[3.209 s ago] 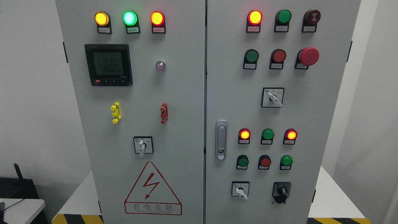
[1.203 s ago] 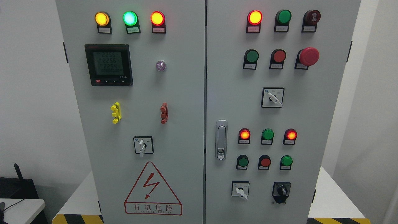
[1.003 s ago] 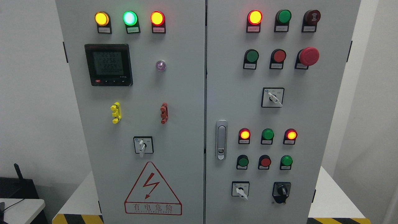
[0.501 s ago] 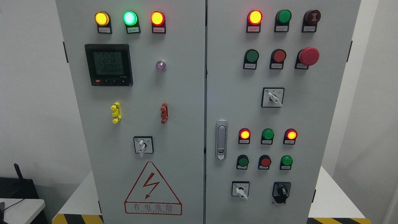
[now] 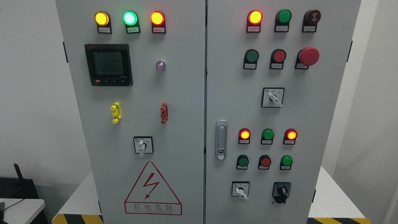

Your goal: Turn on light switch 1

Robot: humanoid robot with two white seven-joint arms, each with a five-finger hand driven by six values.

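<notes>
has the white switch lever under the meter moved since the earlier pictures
No. The white lever points down inside its square plate, above the warning triangle, as before.

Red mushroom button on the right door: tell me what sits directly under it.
Under the red mushroom button is bare door, then a white rotary selector switch slightly left. The label plate beneath the button is partly covered by its cap; its print is unreadable.

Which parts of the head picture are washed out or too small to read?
Head view: lit lamps such as the red lamp bloom with haloes; the small button labels are unreadable; the meter screen digits are faint; the cabinet face is evenly lit and sharp.
</notes>
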